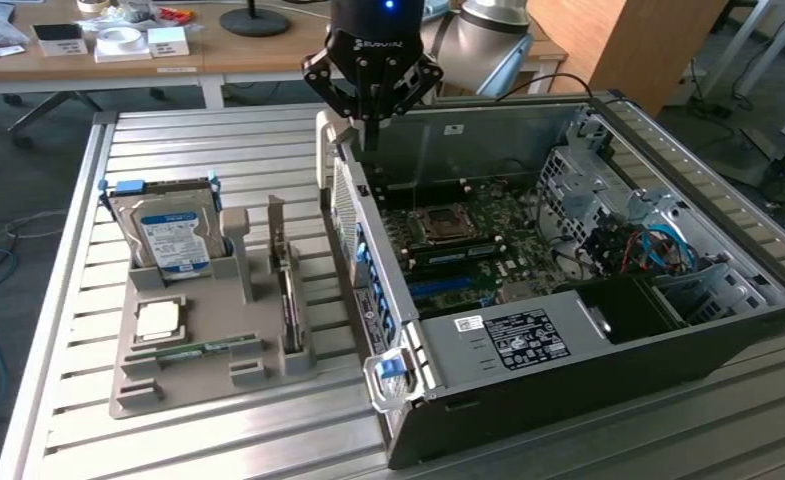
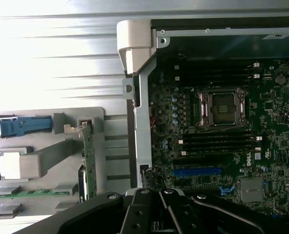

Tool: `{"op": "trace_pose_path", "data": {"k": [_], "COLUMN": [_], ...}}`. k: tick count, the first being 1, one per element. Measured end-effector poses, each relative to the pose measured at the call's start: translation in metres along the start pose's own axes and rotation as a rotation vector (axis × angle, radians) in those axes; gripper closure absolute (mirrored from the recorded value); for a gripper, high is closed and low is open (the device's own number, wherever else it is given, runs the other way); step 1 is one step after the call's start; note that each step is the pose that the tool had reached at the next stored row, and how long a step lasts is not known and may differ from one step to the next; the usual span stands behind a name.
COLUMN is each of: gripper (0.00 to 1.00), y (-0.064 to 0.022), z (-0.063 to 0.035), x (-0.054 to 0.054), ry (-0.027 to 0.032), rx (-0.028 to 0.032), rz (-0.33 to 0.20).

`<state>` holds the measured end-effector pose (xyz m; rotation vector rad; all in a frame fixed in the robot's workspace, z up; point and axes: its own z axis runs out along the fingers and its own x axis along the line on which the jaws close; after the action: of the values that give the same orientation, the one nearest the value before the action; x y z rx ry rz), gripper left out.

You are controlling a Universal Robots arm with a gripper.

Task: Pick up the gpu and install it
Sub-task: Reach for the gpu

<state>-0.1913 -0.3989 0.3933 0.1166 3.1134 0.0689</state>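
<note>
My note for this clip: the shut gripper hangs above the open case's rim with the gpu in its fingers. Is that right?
Not quite. The gripper hangs shut above the rim of the case, but without the gpu: the exterior view shows it standing on edge in the grey holder alongside.

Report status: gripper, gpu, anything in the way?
Gripper shut, empty, over the case wall on the tray side. Gpu upright in the grey tray, untouched. Nothing lies on it.
</note>
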Motion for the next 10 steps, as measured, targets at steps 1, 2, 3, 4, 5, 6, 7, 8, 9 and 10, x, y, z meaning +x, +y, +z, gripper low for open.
{"op": "trace_pose_path", "data": {"k": [1, 2, 3, 4, 5, 6, 7, 8, 9, 10], "gripper": [0.89, 0.89, 0.89, 0.89, 0.89, 0.89, 0.89, 0.89, 0.89, 0.89], "y": [0.0000, -0.0001, -0.0002, -0.0002, -0.0003, -0.0004, -0.0005, -0.0006, -0.0007, -0.0008], "z": [0.0000, 0.0000, -0.0001, -0.0001, -0.0001, -0.0001, -0.0001, -0.0002, -0.0002, -0.0003], "x": [0.0007, 0.0014, 0.0022, 0.0031, 0.0041, 0.0053, 0.0065, 0.0077, 0.0090, 0.0104], "ry": [0.0000, 0.0000, 0.0000, -0.0001, 0.0000, 0.0000, 0.0000, 0.0000, 0.0000, 0.0000], "rx": [0.0001, 0.0000, 0.0000, 0.0000, 0.0000, 0.0000, 0.0000, 0.0000, 0.0000, 0.0001], "rz": [0.000, 0.000, 0.000, 0.000, 0.000, 0.000, 0.000, 0.000, 0.000, 0.000]}}
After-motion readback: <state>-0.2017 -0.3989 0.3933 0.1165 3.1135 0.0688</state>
